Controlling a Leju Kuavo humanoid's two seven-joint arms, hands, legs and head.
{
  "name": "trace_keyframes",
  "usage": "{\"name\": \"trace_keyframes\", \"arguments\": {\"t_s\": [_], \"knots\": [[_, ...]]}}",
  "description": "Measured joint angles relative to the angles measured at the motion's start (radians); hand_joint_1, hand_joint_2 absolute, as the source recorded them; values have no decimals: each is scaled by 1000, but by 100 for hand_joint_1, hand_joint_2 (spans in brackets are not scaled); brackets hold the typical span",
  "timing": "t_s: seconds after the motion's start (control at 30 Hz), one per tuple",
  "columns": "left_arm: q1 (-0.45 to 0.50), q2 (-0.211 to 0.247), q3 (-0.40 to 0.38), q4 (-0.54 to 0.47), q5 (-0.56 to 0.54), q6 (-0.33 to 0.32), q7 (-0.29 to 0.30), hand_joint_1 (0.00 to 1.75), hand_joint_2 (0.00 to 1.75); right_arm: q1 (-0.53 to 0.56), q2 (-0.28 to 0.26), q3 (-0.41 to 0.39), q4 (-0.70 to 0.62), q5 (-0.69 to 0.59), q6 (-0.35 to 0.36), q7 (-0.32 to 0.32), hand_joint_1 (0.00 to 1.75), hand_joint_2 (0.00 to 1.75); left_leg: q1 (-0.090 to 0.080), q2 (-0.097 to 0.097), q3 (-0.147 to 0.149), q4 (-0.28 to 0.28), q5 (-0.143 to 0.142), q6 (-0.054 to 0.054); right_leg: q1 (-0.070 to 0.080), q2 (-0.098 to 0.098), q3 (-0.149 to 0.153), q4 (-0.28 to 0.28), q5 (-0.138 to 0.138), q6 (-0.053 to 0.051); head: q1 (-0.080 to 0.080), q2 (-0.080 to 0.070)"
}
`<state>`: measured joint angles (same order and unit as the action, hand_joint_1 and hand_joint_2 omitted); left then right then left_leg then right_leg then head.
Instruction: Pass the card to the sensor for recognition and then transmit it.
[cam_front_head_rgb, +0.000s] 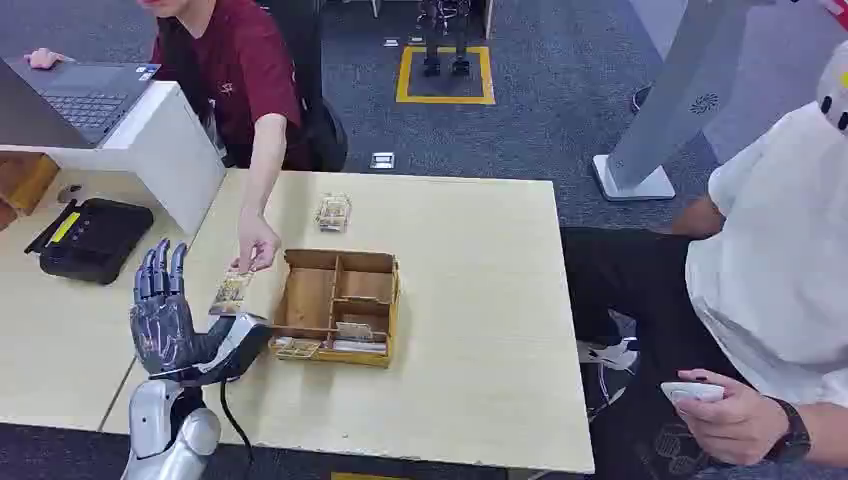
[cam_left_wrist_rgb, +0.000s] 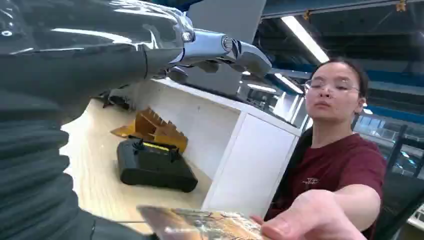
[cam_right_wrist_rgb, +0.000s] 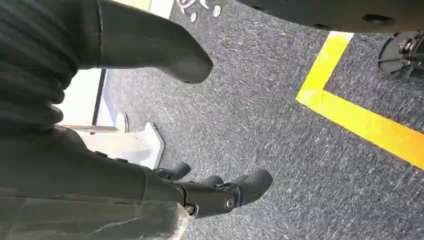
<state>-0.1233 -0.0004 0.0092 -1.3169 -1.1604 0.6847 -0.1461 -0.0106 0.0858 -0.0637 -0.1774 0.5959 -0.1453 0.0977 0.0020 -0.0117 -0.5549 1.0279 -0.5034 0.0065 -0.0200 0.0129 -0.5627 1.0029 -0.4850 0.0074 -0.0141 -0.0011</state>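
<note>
Open near a card's lower edge, my left hand (cam_front_head_rgb: 165, 325) stands raised over the near left corner of the table (cam_front_head_rgb: 480, 330), fingers (cam_front_head_rgb: 160, 270) straight up and apart while the thumb is stretched out by the card. A person's hand (cam_front_head_rgb: 257, 247) pinches the same card at its upper edge; in the left wrist view that hand (cam_left_wrist_rgb: 312, 217) and the card (cam_left_wrist_rgb: 200, 225) sit close to the lens. My right hand (cam_right_wrist_rgb: 220, 192) hangs over grey carpet beside a yellow floor line (cam_right_wrist_rgb: 360, 115), fingers loosely curled, holding nothing. Just right of the card stands a wooden compartment box (cam_front_head_rgb: 338, 305) with more cards in its near sections. Farther left, a black reader (cam_front_head_rgb: 92, 238) rests on the table. Beyond the box lies a small card stack (cam_front_head_rgb: 333, 211). A laptop (cam_front_head_rgb: 75, 100) sits on the white counter behind.
</note>
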Motion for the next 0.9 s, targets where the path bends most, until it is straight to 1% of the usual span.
{"name": "trace_keyframes", "arguments": {"t_s": [0.2,0.63,0.73,0.83,0.9], "knots": [[0,10,0,0,34,0,5,175,175,0,0,-3,0,6,0,-3,0,175,0,0,0,0,0,0,0,0,0,0,0,0,0,0],[1,26,0,0,87,-1,-12,175,175,0,0,-7,0,12,0,-3,0,175,0,0,0,0,0,0,0,0,0,0,0,0,0,0],[2,30,-1,0,128,-13,-21,175,175,0,0,-9,0,14,0,-3,0,175,0,0,0,0,0,0,0,0,0,0,0,0,0,0],[2,34,-2,-1,146,-19,-24,175,175,0,0,-13,0,18,0,-6,0,175,0,0,0,0,0,0,0,0,0,0,0,0,0,0],[2,34,-2,-2,152,-34,-21,175,175,0,0,-15,0,20,0,-6,0,175,0,0,0,0,0,0,0,0,0,0,0,0,0,0]]}}
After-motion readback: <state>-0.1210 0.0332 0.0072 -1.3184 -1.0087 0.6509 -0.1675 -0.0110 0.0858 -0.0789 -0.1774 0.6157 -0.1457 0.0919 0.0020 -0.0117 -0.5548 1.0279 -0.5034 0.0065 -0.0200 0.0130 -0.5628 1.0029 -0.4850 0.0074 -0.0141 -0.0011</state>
